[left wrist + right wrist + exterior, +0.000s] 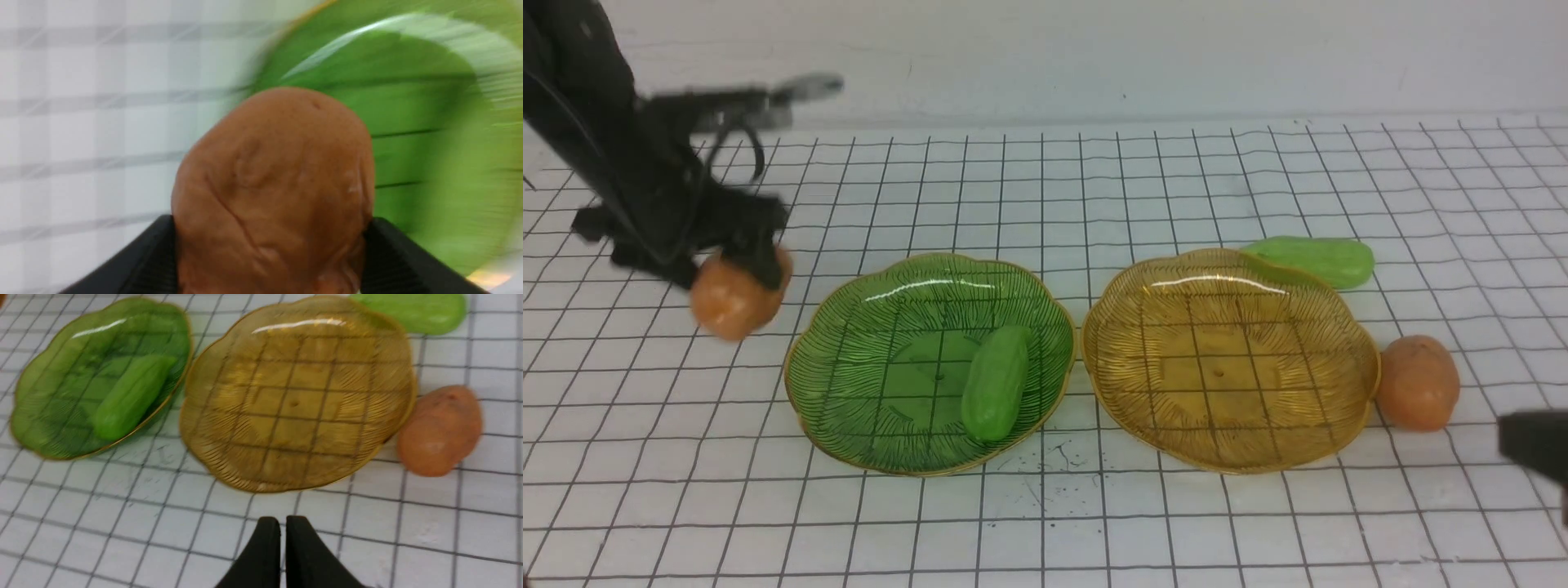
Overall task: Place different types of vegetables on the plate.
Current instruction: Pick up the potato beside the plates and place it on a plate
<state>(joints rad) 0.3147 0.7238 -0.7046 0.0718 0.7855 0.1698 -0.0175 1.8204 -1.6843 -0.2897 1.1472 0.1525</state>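
**Operator:** Where is the potato for this step?

**Technician:** The held potato hangs clear of the surface. The left pincer pinches it at its upper end. The left wrist view, though blurred, shows a finger on each flank.

**Operator:** Which way does the target lie?

**Technician:** The green plate lies to the robot's right of the pincer. Its left rim is near the potato but not under it. A cucumber rests in the plate's right half, long axis roughly near-to-far and slightly tilted. The left half is bare. The likely next move is a short rightward carry, then release.

**Operator:** And the right arm?

**Technician:** The right pincer is pressed together on nothing, near the bare amber plate. The second potato lies at that plate's right rim; contact cannot be confirmed. The second cucumber lies behind it. The right arm is nearer to both.
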